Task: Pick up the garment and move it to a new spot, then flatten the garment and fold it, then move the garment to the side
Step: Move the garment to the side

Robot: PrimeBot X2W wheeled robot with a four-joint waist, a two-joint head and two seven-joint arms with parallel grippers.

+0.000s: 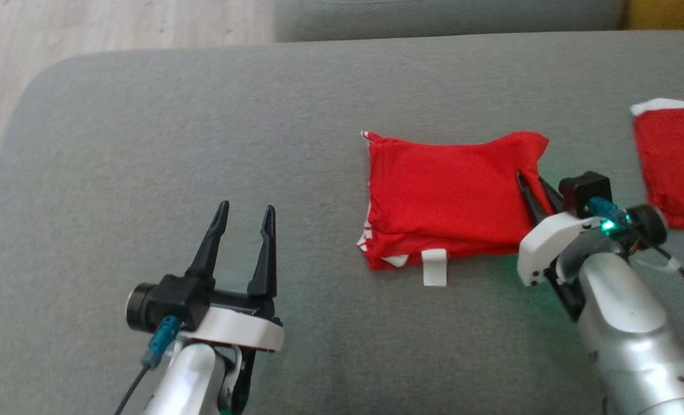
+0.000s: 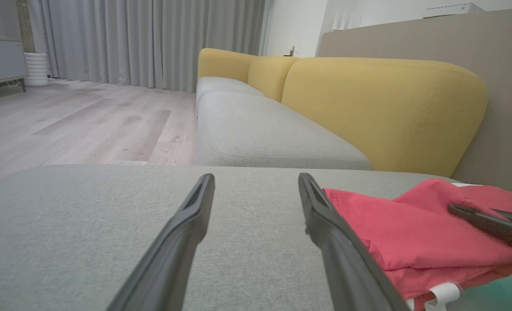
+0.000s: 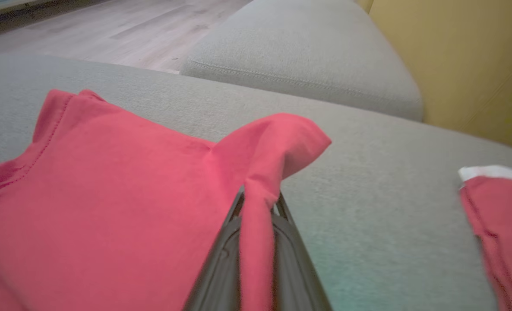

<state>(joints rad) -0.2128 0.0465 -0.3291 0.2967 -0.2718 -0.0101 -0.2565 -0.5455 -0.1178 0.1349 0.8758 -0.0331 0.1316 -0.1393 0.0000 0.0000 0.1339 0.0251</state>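
Observation:
A red garment lies folded into a rectangle on the grey cushion, with a white tab at its near edge. My right gripper is shut on the garment's right edge; the right wrist view shows a pinched fold of red cloth standing up between its fingers. My left gripper hovers open over bare cushion to the left of the garment, holding nothing. In the left wrist view the garment lies just right of my left gripper, with the right gripper's dark fingers on it.
A second red cloth with a white edge lies at the far right of the cushion. Yellow sofa backs and another grey seat stand beyond. Wooden floor lies past the cushion's left and far edges.

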